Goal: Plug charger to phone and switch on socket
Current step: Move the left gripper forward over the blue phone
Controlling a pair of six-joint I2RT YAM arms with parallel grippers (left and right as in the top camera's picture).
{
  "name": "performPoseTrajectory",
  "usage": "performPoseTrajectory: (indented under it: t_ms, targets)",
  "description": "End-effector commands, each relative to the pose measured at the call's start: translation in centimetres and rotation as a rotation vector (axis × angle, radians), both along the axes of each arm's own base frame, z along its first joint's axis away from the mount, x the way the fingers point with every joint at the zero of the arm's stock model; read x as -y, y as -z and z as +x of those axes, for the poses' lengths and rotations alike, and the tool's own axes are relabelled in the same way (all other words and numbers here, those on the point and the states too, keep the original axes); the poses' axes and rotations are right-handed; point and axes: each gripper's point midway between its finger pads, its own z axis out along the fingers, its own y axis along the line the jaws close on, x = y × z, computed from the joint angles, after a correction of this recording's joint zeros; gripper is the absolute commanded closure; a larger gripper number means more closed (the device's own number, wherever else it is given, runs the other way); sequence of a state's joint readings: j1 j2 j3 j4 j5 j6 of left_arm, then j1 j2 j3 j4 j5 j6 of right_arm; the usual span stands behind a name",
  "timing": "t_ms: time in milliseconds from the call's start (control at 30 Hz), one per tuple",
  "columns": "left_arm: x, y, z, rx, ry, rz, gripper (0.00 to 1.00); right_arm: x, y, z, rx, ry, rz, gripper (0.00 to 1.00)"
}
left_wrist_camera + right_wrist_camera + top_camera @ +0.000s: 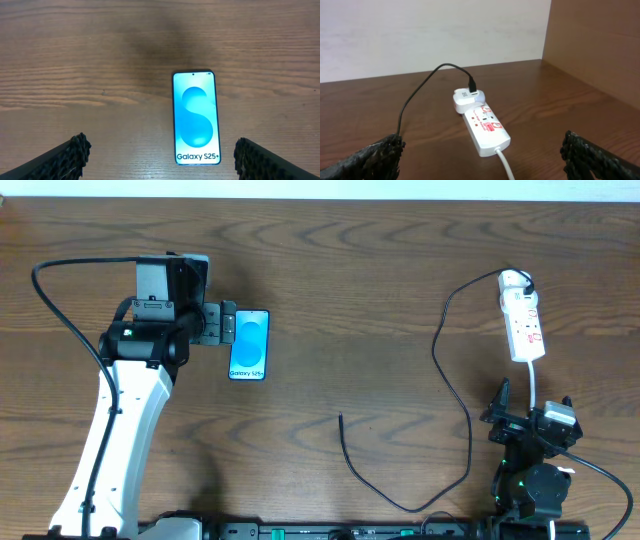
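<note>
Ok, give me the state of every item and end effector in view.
phone: flat on the table, screen lit, nothing plugged in.
power strip: lying flat, adapter seated at one end; switch setting unreadable.
charger cable: one end in the adapter, free tip loose on the table, apart from the phone.
left end effector: open, empty, at the phone.
right end effector: open, empty, facing the power strip.

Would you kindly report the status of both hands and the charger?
Left hand open, at the phone, holding nothing. Right hand open, short of the socket. Charger not in phone, tip loose on table. Nothing between tip and phone.
</note>
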State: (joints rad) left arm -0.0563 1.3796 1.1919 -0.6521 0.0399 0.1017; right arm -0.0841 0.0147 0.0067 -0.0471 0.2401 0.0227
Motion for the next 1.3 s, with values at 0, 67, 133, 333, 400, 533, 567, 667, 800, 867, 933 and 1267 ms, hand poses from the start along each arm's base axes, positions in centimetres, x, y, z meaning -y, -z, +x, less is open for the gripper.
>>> performPoseTrajectory:
  t_ms: [0,67,133,333,400,533,567,667,800,867,933,1267]
  targets:
    - [0.2,-0.9,0.0,0.006,0.004,-0.006,0.05,0.3,-0.1,-0.1,0.008,0.016,0.013,0.01]
    - [0.2,-0.6,-0.3,-0.01,0.004,-0.005,0.05,0.3,-0.1,-0.1,0.008,0.016,0.013,0.01]
    - [0.1,-0.6,-0.2,-0.008,0.004,-0.004,0.05,0.3,-0.1,-0.1,0.008,0.016,0.013,0.01]
    - [0.3,-0.4,-0.3,-0.019,-0.07,-0.069,0.05,0.3,-0.1,-0.1,0.008,0.016,0.013,0.01]
    - [0.3,0.1,-0.7,-0.064,-0.071,-0.065,0.05,0.3,-0.1,-0.1,0.008,0.016,0.013,0.01]
    - [0.9,1.3,-0.7,-0.168,-0.062,-0.055,0.05,0.3,-0.1,-0.1,0.008,0.016,0.013,0.01]
    - [1.1,1.5,-0.5,-0.182,-0.057,-0.053,0.05,0.3,-0.1,-0.1,0.008,0.016,0.013,0.01]
    - [1.8,1.8,0.4,-0.204,-0.053,-0.057,0.05,0.3,-0.1,-0.1,0.008,0.015,0.013,0.01]
    - [3.2,1.7,1.0,-0.207,-0.046,-0.091,0.05,0.3,-0.1,-0.1,0.008,0.016,0.013,0.01]
    - [3.6,1.9,1.0,-0.213,-0.043,-0.093,0.02,0.3,-0.1,-0.1,0.008,0.016,0.013,0.01]
    - [3.9,2.1,0.9,-0.221,-0.044,-0.096,0.02,0.3,-0.1,-0.1,0.008,0.016,0.013,0.01]
    - [4.1,4.9,0.5,-0.32,-0.064,-0.09,0.02,0.3,-0.1,-0.1,0.008,0.015,0.013,0.01]
